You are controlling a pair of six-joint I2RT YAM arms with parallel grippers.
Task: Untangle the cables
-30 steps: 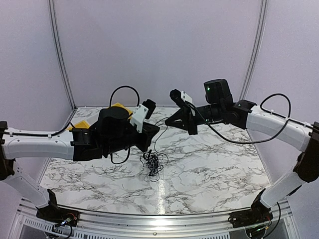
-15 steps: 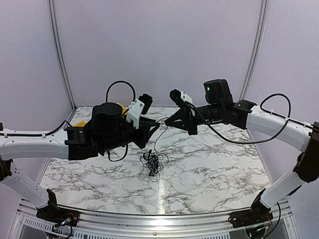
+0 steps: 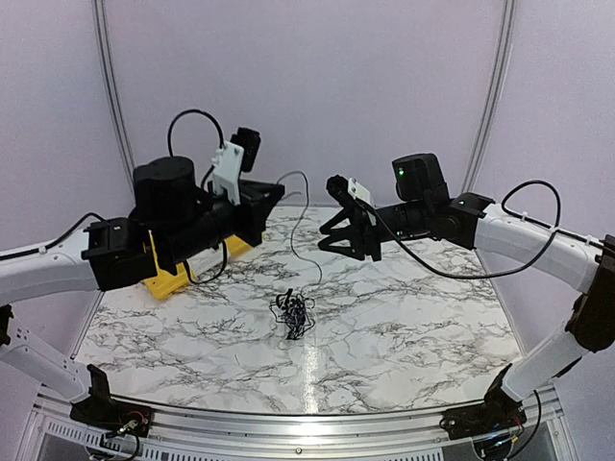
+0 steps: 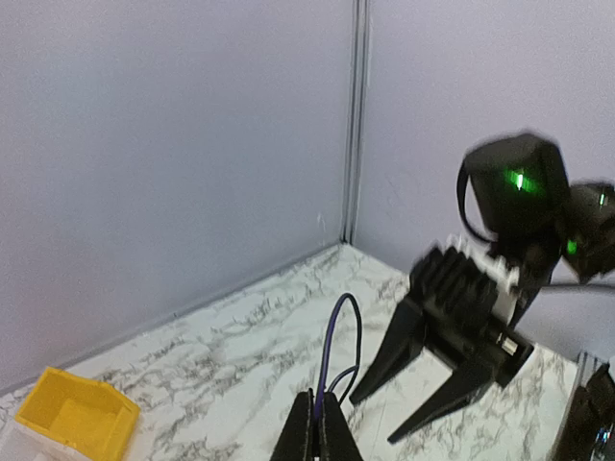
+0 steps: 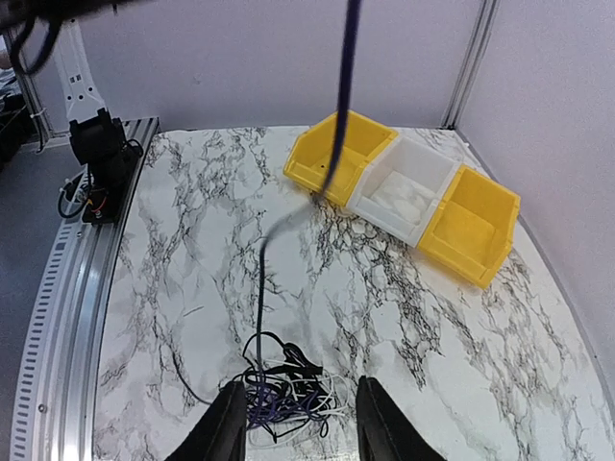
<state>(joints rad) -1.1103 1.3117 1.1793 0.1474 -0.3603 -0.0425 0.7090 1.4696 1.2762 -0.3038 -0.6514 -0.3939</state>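
The cables (image 3: 294, 314) lie as a small tangled clump of thin black, purple and white wires on the marble table. My left gripper (image 3: 274, 194) is raised high at the left and shut on one thin strand (image 3: 306, 252), which loops above the fingertips and hangs down to the clump. In the left wrist view the gripper (image 4: 322, 411) pinches the purple strand (image 4: 332, 365). My right gripper (image 3: 348, 244) is open and empty, above and right of the clump. In the right wrist view its gripper (image 5: 298, 392) hovers over the clump (image 5: 288, 396), and the strand (image 5: 261, 288) rises from it.
A row of bins stands at the back left: yellow (image 5: 341, 154), white (image 5: 404, 192), yellow (image 5: 471, 226). Parts of both yellow bins show in the top view (image 3: 178, 274) and one yellow bin in the left wrist view (image 4: 77, 418). Grey walls close the back and sides.
My left arm has risen and swung back to the left with the strand, drawing it up out of the clump. The right arm has hardly moved. The clump stays in place.
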